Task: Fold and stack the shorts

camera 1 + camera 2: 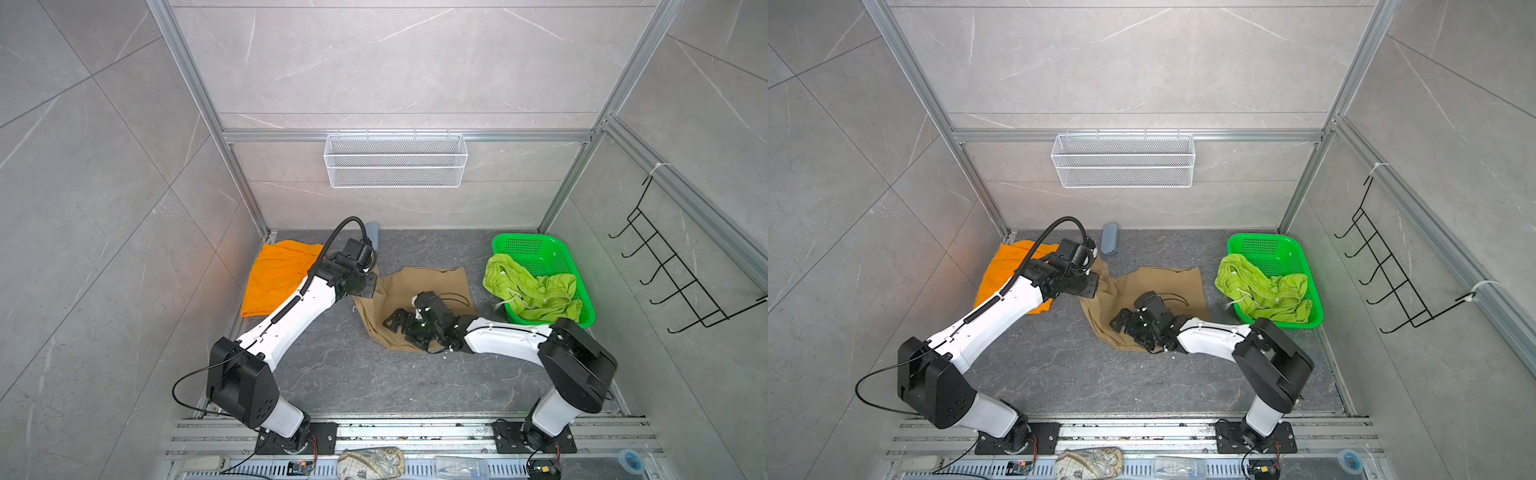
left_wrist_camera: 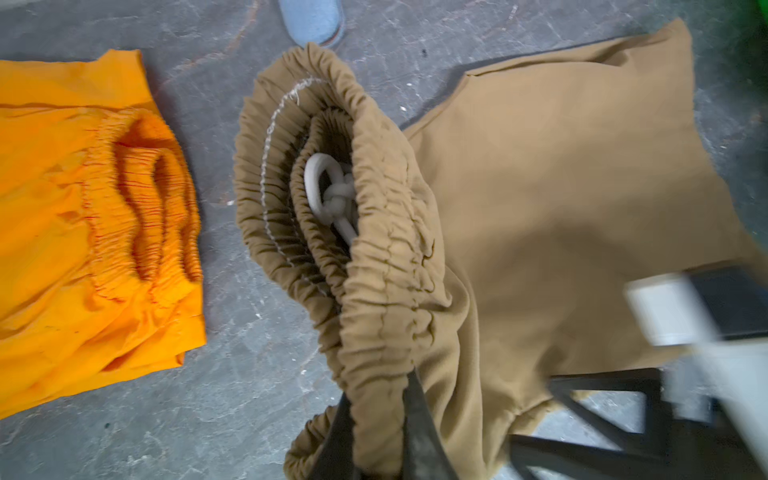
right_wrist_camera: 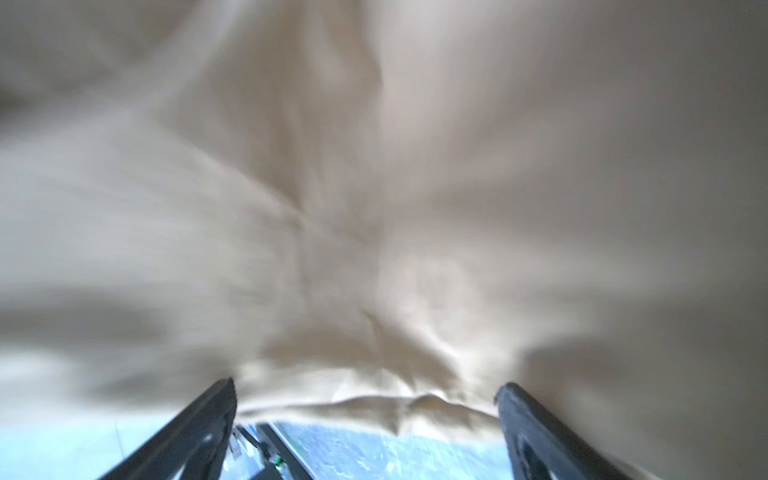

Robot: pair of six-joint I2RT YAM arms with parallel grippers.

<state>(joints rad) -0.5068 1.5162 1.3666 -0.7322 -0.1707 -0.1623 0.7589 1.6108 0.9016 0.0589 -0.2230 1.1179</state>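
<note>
The left fingers (image 2: 417, 419) pinch the gathered waistband (image 2: 374, 257) of the khaki shorts (image 1: 419, 286), mid-frame in a top view. The right fingers (image 3: 199, 424) stand spread wide over its cloth.

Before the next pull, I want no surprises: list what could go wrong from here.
1. The left gripper pinches only a bunched bit of waistband on the tan shorts; a pull may slip off or drag the cloth into a heap.
2. The right gripper is open over wrinkled cloth; closing could catch several layers and skew the fold.
3. The orange shorts lie close beside; the left arm might ruffle them.
</note>
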